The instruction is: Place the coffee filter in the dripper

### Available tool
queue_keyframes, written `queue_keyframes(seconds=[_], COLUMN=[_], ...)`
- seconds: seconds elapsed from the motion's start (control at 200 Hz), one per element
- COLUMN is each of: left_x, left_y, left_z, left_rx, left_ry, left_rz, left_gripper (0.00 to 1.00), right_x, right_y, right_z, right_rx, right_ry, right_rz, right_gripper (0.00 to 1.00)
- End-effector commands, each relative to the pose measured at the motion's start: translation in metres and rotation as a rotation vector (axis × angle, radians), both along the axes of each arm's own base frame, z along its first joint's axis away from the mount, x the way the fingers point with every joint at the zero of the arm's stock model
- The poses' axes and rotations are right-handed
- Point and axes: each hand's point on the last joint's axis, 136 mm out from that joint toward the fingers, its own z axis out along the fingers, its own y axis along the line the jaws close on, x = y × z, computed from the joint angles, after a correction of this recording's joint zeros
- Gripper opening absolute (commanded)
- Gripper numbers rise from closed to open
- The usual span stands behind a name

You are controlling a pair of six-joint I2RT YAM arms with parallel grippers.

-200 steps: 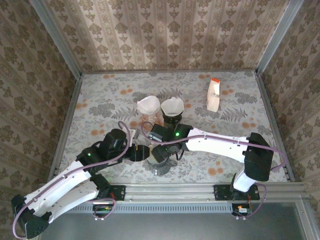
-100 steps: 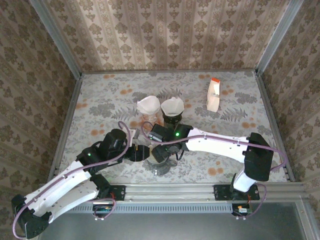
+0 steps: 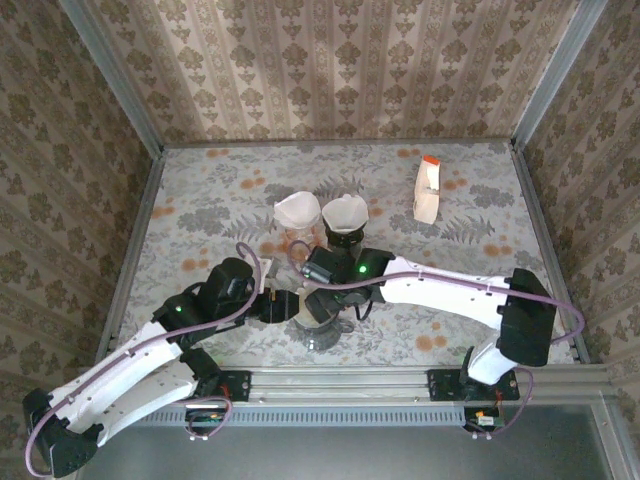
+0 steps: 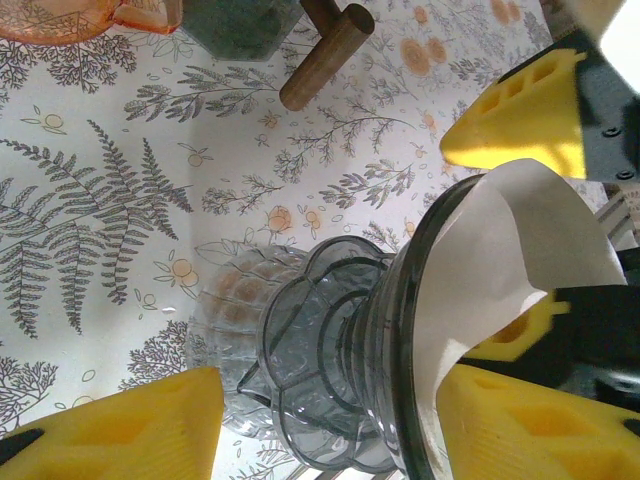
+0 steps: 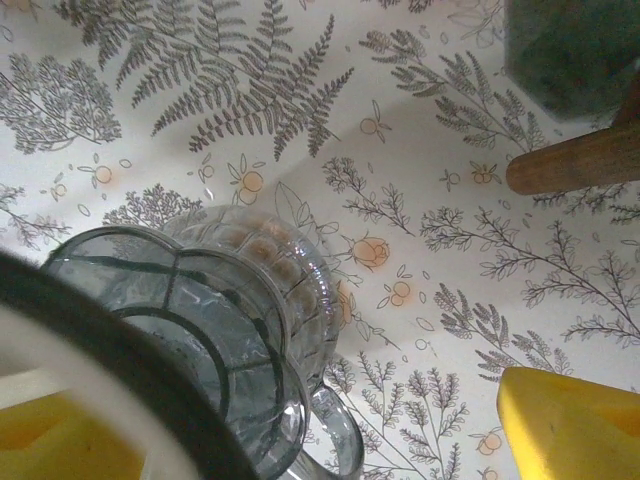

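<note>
The dripper [image 4: 330, 350] is smoky grey glass on a ribbed foot and stands near the table's front edge [image 3: 322, 330]. A white paper coffee filter [image 4: 500, 250] sits in its cone, one flap sticking up past the dark rim. My left gripper [image 4: 330, 430] is open with a yellow finger on each side of the dripper. One touches the filter side and a thin gap shows at the foot. My right gripper [image 5: 310, 440] hangs open over the rim [image 3: 322, 292], with one finger behind the filter [image 5: 40, 350] and the other outside.
Two more drippers holding white filters stand behind, an orange one [image 3: 297, 212] and one on a dark carafe [image 3: 345, 212] with a wooden handle [image 5: 570, 160]. A white and orange carton [image 3: 428, 188] lies at the back right. Patterned walls close in the table.
The right arm's elbow has drifted a little to the right and its jaws have widened slightly. The left gripper's fingers have crept slightly closer together. The dripper has stayed put.
</note>
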Motion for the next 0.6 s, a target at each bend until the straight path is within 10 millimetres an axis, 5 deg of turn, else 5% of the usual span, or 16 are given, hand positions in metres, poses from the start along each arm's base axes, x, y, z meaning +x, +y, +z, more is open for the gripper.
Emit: queue_keyframes(seconds=[0.0,0.22,0.595], left_x=[0.001,0.001,0.000], left_y=[-0.002,-0.003,-0.002], left_z=[0.002,0.002,0.000], left_rx=[-0.024,-0.026,-0.024], left_ry=[-0.002,0.000,0.007], left_rz=[-0.001,0.001,0.002], left_gripper=[0.60,0.60,0.60], right_x=[0.003,0.001,-0.014], right_y=[-0.010,-0.027,-0.061], right_z=[0.016,0.036,0.036], right_rx=[0.023,0.043,0.015], right_ry=[-0.042,-0.086,-0.076], right_rz=[-0.037,-0.065,-0.109], right_gripper=[0.89,0.90,0.86])
